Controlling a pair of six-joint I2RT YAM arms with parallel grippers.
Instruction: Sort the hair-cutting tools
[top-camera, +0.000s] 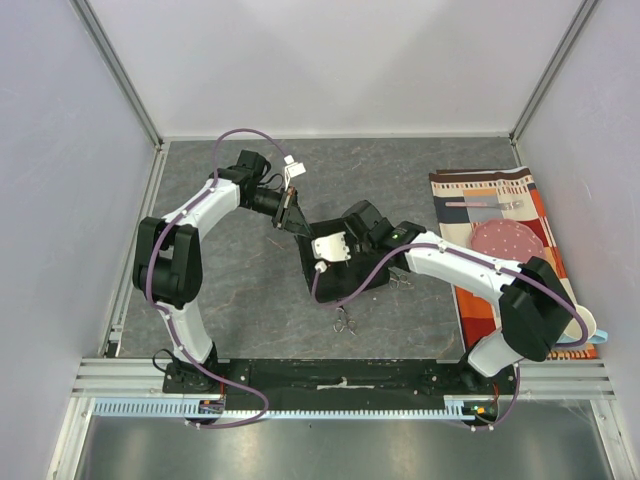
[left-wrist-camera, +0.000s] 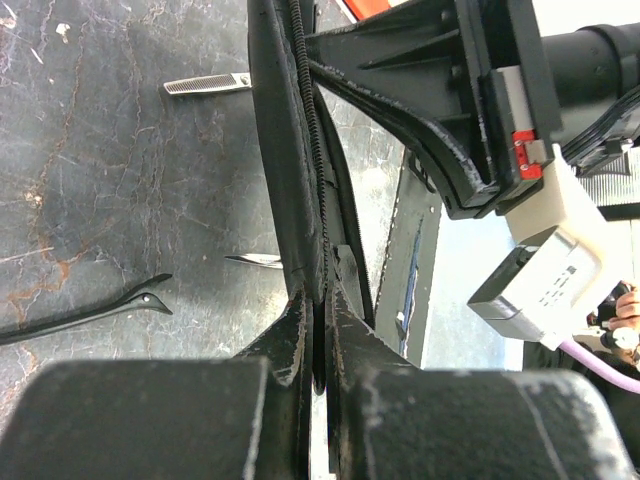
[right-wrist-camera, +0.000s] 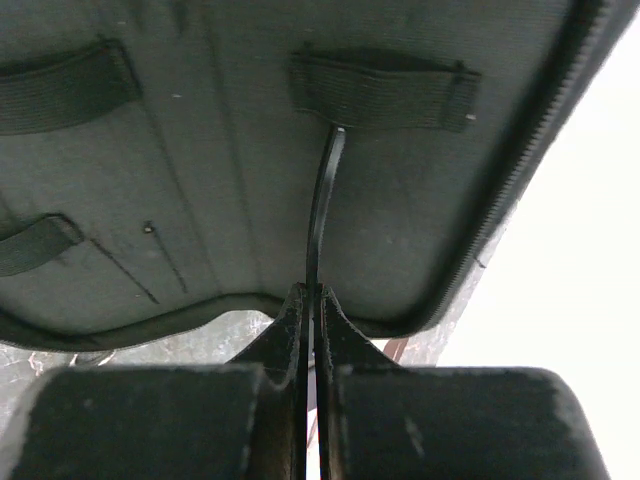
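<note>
Right fingers (right-wrist-camera: 298, 318): clamped on your black stick (right-wrist-camera: 320, 200).
Stick axis: ran straight ahead, tip under elastic loop (right-wrist-camera: 385, 90).
Left fingers (left-wrist-camera: 298, 330): pinched pouch (left-wrist-camera: 285, 150) rim.

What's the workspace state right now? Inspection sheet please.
Surface: grey marbled table; no spills seen.
Job's things: scissors flat on the table near the front; clip and a toothed silver blade loose on the table; stick tucked under a loop of the open pouch.
Clutter: placemat at the right, with cutlery and a pink plate.
Grippers: left shut on the pouch's zip edge; right shut on the stick.
Cables: purple cable loops along each arm; no snag seen.
Surroundings: white walls, metal frame.
</note>
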